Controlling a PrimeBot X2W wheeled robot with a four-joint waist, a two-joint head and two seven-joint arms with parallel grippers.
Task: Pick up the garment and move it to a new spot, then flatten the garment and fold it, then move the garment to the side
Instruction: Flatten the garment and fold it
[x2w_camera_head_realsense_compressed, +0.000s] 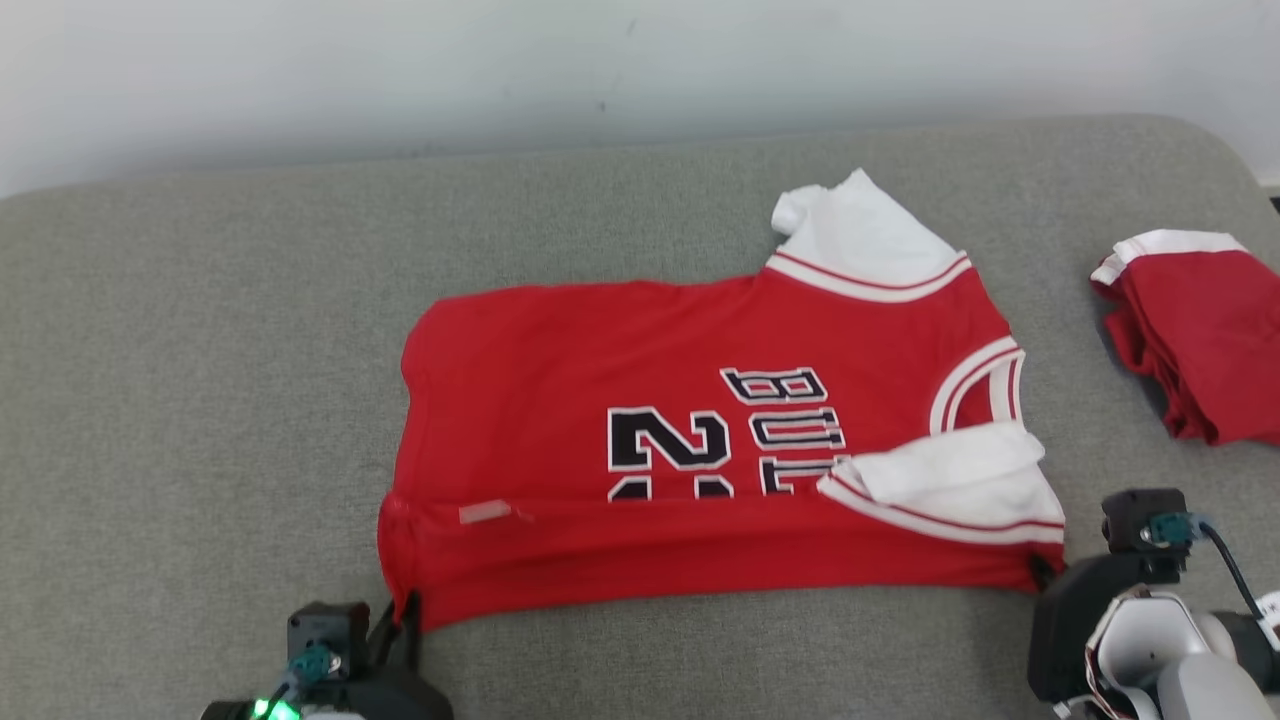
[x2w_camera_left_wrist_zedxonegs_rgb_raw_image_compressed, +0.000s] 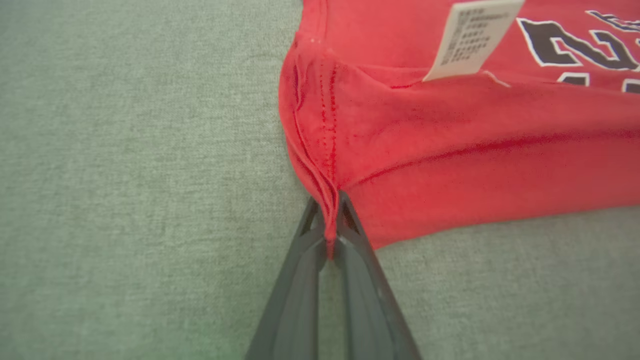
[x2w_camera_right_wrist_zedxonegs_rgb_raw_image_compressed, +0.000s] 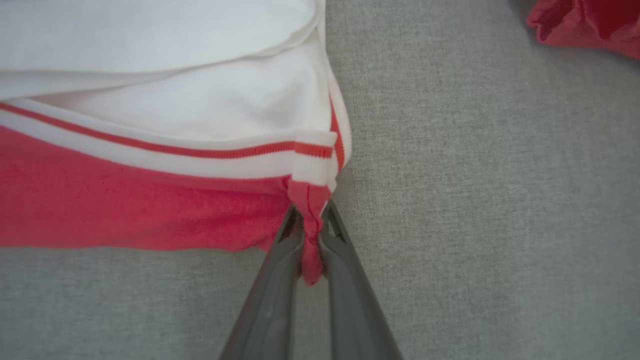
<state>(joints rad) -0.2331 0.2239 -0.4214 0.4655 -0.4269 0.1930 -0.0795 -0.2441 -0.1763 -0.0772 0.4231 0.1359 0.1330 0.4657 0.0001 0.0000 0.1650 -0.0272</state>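
The red jersey (x2w_camera_head_realsense_compressed: 700, 450) is lying spread across the middle of the head frame on the grey padded surface (x2w_camera_head_realsense_compressed: 200, 400), hem toward the left and collar toward the right. Its near long edge is folding up over the black number and lettering. White sleeves are sticking out at the shirt's upper right and lower right.

At lower left of the head frame the left gripper (x2w_camera_head_realsense_compressed: 405, 615) is clamping tight on the hem corner. The left wrist view is showing stitched hem bunched between the fingers (x2w_camera_left_wrist_zedxonegs_rgb_raw_image_compressed: 295, 280), with a white care label (x2w_camera_left_wrist_zedxonegs_rgb_raw_image_compressed: 472, 37) at the top of frame.

At lower right the right gripper (x2w_camera_head_realsense_compressed: 1040, 572) is likewise pinching the jersey's other near corner. The right wrist view is showing a red fold squeezed between the fingers (x2w_camera_right_wrist_zedxonegs_rgb_raw_image_compressed: 270, 300), just under the striped sleeve cuff (x2w_camera_right_wrist_zedxonegs_rgb_raw_image_compressed: 150, 150).

A second red garment (x2w_camera_head_realsense_compressed: 1195, 340) is lying bunched at the right edge of the head frame, apart from the jersey.
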